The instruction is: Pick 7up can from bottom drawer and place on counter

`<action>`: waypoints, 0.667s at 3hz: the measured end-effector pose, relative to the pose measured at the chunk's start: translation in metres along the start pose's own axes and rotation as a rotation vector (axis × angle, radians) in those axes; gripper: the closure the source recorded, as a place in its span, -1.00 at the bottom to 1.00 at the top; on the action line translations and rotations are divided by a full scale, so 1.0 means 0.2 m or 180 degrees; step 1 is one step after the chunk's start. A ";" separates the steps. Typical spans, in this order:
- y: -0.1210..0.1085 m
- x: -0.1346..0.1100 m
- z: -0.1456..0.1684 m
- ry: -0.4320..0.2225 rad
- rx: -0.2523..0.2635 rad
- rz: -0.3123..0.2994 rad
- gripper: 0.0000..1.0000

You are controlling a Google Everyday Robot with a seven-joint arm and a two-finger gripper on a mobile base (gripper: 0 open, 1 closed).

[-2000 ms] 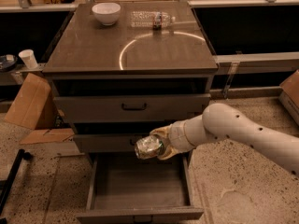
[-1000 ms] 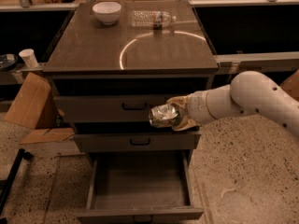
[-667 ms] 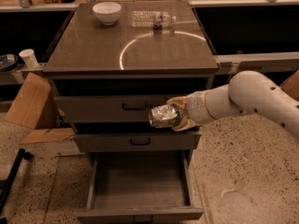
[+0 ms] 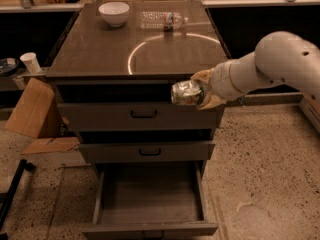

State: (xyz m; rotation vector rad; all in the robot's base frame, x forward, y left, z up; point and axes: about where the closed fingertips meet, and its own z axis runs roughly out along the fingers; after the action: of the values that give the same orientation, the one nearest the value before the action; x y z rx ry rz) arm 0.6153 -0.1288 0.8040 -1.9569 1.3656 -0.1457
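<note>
My gripper (image 4: 202, 90) is shut on the 7up can (image 4: 186, 92), a dented silvery can with green marks. It holds the can on its side in the air, in front of the cabinet's top front edge, just below the level of the counter (image 4: 100, 49). The white arm reaches in from the right. The bottom drawer (image 4: 149, 204) is pulled out at the foot of the cabinet and shows an empty floor. The two shallower drawers above it are closed.
A white bowl (image 4: 114, 13) and a clear plastic water bottle (image 4: 162, 19) lie at the back of the counter. A cardboard piece (image 4: 30, 109) and a white cup (image 4: 31, 62) stand left of the cabinet. Speckled floor lies to the right.
The gripper has risen with the can from in front of the middle drawer up to the cabinet's top edge. The bottom drawer stays open.
</note>
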 end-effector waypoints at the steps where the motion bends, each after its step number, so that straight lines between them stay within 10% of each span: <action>1: -0.19 0.07 -0.11 0.0154 0.0119 0.0049 1.00; 2: -0.34 0.09 -0.20 0.0236 0.0228 0.0019 1.00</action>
State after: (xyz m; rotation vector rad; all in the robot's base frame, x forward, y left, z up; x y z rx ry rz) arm 0.6567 -0.1534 0.8688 -1.9044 1.3945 -0.2633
